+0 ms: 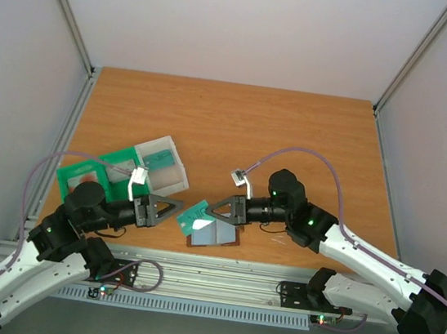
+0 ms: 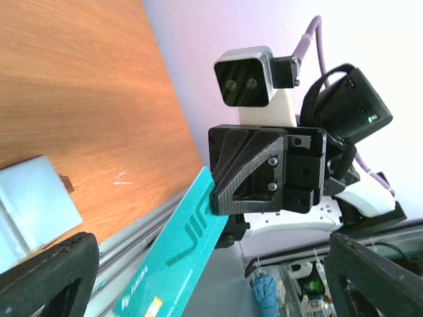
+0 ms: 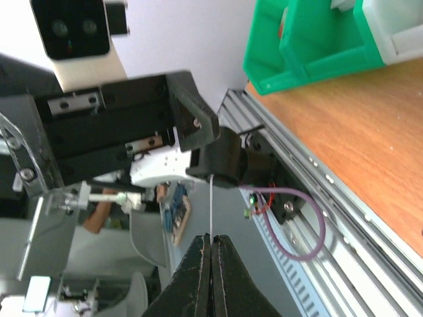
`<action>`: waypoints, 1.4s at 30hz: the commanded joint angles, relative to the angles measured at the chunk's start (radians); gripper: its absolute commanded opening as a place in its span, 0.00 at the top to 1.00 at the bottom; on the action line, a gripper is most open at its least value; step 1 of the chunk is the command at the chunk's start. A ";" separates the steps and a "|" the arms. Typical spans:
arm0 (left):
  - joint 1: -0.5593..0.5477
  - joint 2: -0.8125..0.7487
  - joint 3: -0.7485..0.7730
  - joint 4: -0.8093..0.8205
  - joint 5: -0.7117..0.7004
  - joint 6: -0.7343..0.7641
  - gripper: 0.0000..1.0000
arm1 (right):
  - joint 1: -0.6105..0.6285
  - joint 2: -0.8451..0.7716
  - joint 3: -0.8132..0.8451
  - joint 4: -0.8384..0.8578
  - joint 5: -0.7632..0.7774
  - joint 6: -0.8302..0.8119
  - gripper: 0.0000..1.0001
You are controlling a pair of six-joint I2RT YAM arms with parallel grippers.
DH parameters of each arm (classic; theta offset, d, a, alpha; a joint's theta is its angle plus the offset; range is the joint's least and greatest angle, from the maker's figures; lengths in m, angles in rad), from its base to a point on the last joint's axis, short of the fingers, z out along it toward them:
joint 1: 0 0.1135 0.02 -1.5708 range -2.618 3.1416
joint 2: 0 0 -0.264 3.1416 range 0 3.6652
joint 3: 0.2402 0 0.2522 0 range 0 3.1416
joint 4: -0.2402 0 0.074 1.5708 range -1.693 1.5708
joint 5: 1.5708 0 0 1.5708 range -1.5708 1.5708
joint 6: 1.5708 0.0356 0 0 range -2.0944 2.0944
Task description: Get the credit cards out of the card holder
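Observation:
The card holder [image 1: 218, 237] lies open at the table's front edge, brown rim and grey-blue panels; its pale panel shows in the left wrist view [image 2: 33, 205]. My right gripper [image 1: 209, 210] is shut on one corner of a teal credit card [image 1: 193, 216] and holds it high above the holder's left end. The card's face shows in the left wrist view [image 2: 175, 264]. In the right wrist view it is a thin edge [image 3: 210, 205] between the shut right gripper [image 3: 211, 246]. My left gripper [image 1: 177, 208] is open and empty, facing the card from the left, apart from it.
Green bins and a translucent grey box [image 1: 164, 177] holding another teal card [image 1: 159, 158] sit behind the left gripper. An aluminium rail [image 1: 217, 275] runs along the table's front edge. Enclosure walls stand on the left, right and back.

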 commanded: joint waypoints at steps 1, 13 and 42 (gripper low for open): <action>-0.002 -0.067 0.008 -0.060 -0.093 -0.033 0.07 | 0.001 0.002 -0.042 0.259 0.101 0.185 0.99; -0.002 -0.051 -0.063 0.074 -0.034 -0.150 0.32 | 0.001 0.145 -0.087 0.617 0.197 0.368 0.99; -0.003 -0.076 -0.063 0.019 -0.117 -0.149 1.00 | 0.001 0.047 -0.118 0.342 0.304 0.320 0.86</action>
